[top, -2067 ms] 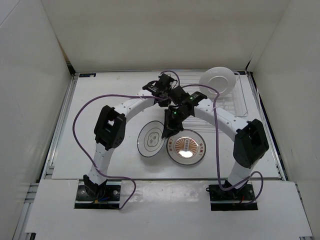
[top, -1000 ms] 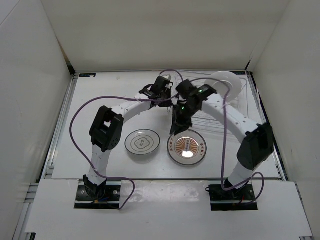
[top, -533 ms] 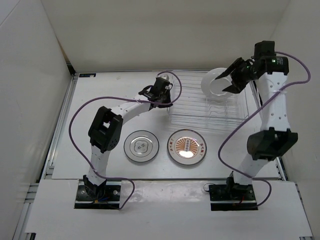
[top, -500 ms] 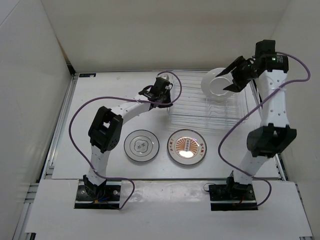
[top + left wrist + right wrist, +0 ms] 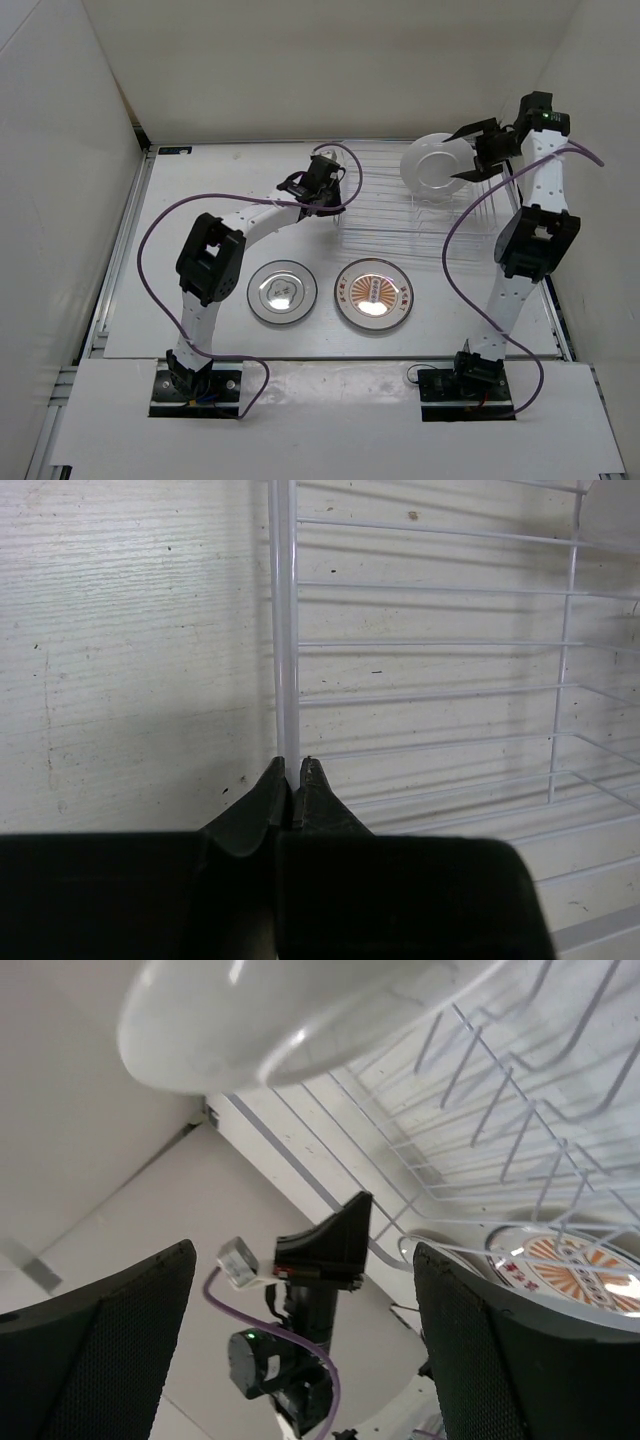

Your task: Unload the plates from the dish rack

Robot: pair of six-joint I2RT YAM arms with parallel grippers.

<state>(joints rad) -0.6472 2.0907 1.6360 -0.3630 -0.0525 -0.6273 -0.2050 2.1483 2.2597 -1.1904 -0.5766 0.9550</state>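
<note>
– Now, where's the plate?
– Upright in the rack, far right. My right gripper gapes wide beside it; my left gripper pinches the rack's edge.
– Handling?
– Likely stiff, slick, breakable. Grip the top rim.

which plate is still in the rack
The plain white plate, propped on edge at the far right end of the dish rack. The grey-rimmed plate and the orange sunburst plate lie flat on the table.
</note>
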